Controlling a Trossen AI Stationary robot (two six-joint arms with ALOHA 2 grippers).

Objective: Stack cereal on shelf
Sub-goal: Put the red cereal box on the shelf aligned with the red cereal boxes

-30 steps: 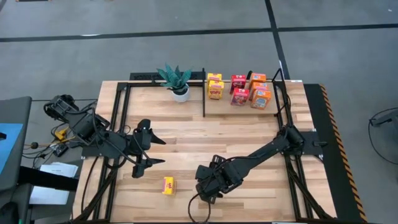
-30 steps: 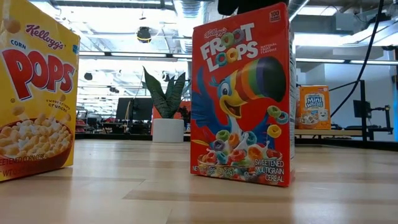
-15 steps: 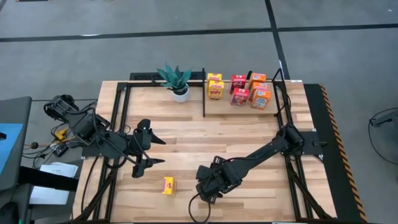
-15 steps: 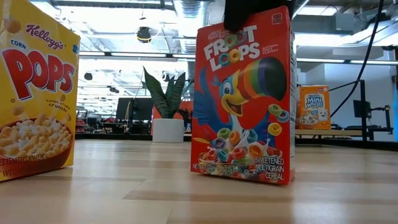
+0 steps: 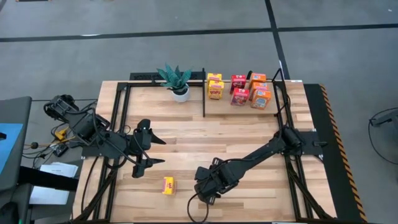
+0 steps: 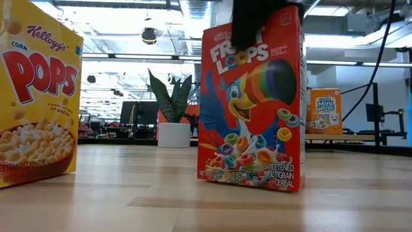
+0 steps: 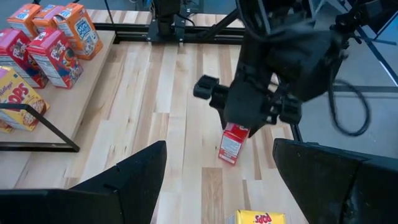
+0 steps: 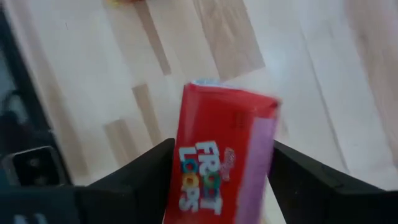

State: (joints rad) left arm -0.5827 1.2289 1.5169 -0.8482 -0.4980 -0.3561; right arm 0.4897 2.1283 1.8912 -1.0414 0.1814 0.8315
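Hovering right over the red Froot Loops cardboard cereal box, the right gripper has its dark fingers straddling the box top, one on each side; whether they press the cardboard or just bracket it, I cannot tell. The box stands upright on the light wooden table, near the front edge. Just beside it, toward the left arm, a yellow Corn Pops cardboard cereal box stands on the table, nothing touching it. The left gripper waits near that yellow box, fingers spread wide, empty. Over at the far side, the light wood shelf with thin black metal rails carries the other small cereal boxes: yellow ones, red ones and orange ones, in three columns side by side. Next to the shelf, outside its black rail, sits a potted green plant in a white pot.
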